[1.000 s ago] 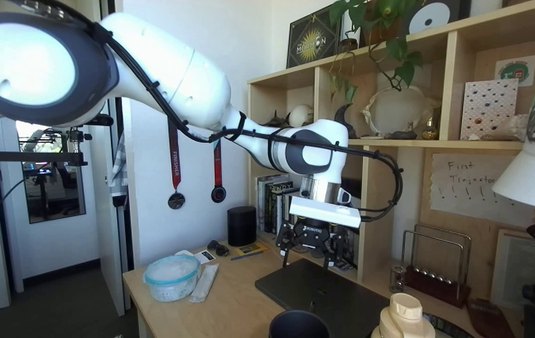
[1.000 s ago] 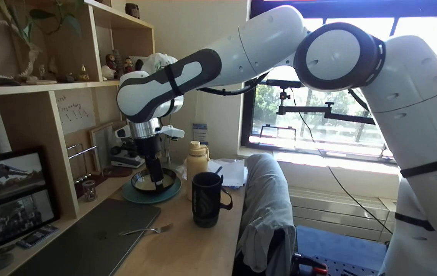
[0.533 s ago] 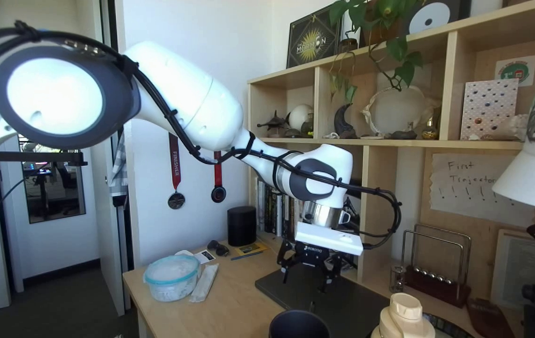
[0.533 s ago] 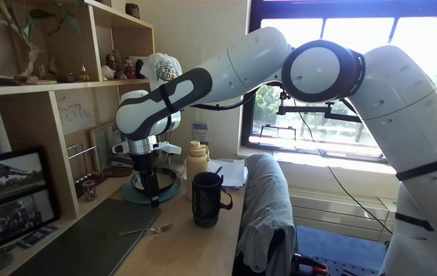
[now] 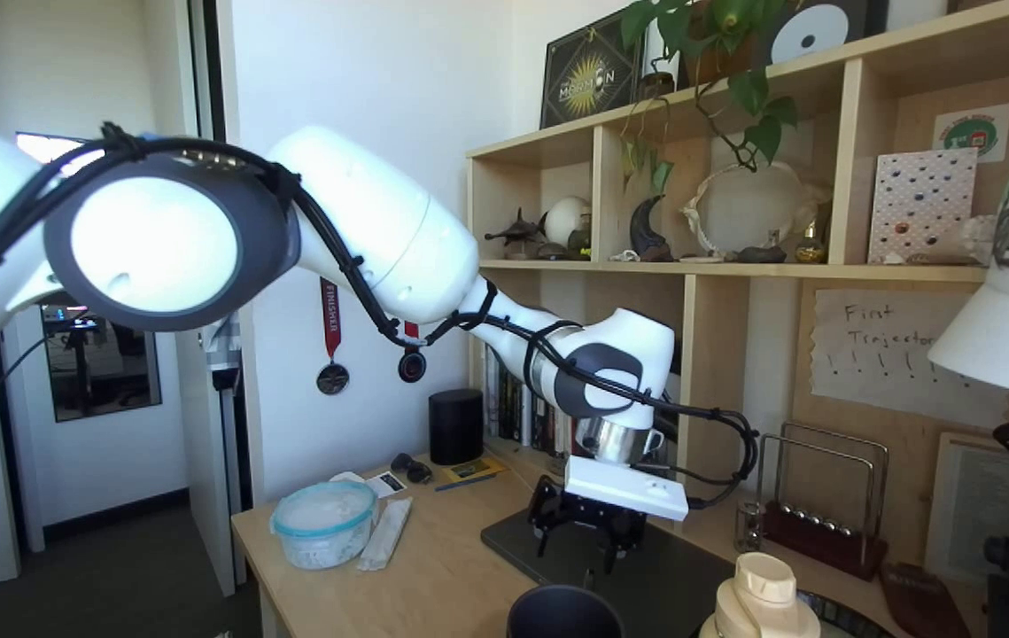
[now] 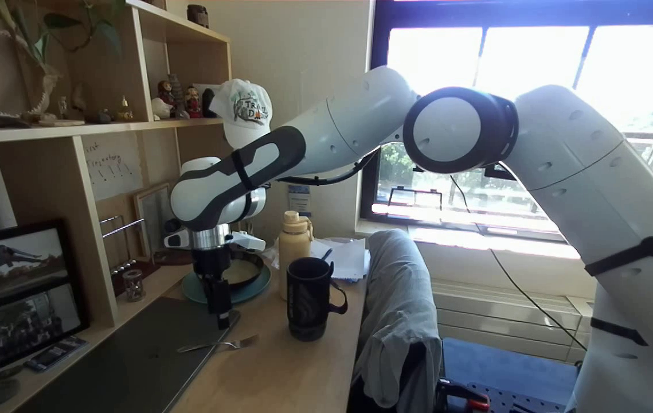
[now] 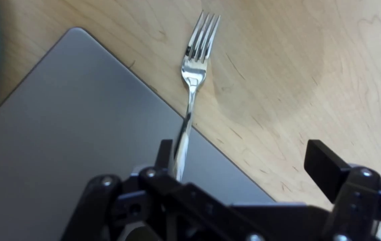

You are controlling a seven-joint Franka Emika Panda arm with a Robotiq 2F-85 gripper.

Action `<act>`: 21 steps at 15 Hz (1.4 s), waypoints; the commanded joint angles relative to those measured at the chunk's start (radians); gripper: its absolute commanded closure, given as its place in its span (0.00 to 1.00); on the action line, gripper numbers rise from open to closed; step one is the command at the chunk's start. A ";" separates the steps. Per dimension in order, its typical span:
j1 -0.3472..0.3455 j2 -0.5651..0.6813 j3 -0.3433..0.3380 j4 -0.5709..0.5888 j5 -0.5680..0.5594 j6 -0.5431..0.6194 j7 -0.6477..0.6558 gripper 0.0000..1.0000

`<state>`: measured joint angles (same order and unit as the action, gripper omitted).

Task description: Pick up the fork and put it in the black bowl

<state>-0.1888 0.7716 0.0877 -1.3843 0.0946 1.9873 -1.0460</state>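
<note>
The silver fork point(image 6: 237, 344) lies with its handle on a dark laptop and its tines on the wooden desk. In the wrist view the fork point(image 7: 192, 83) points away from me, its handle end close to my left finger. My gripper point(image 7: 240, 150) is open and empty. In both exterior views the gripper point(image 5: 577, 554) point(image 6: 223, 321) hangs above the laptop, fingers down. The black bowl point(image 6: 260, 267), dark-walled with a pale inside, stands on a teal plate point(image 6: 200, 293), partly hidden by the gripper. The fork does not show in the exterior view that faces the shelf.
A black mug point(image 6: 309, 298) point(image 5: 564, 611) and a yellow bottle point(image 6: 294, 241) point(image 5: 765, 594) stand near the fork and plate. The laptop point(image 7: 93, 117) lies under the gripper. A lidded light-blue container point(image 5: 324, 523) stands at the desk's far end. Shelves point(image 5: 690, 381) border the desk.
The arm has come down, and the gripper has moved lower, from in front of the bowl to above the laptop near the fork. The fork, bowl and mug have not moved.
</note>
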 commanded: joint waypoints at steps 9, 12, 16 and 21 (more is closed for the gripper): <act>-0.014 0.143 0.044 0.121 0.022 -0.002 -0.049 0.00; -0.017 0.162 0.046 0.138 0.023 -0.001 -0.047 0.00; -0.019 0.184 0.047 0.160 0.022 -0.004 -0.045 0.00; -0.021 0.203 0.051 0.177 0.026 -0.015 -0.043 0.00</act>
<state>-0.1967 0.9443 0.1223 -1.2463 0.0993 1.9871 -1.0615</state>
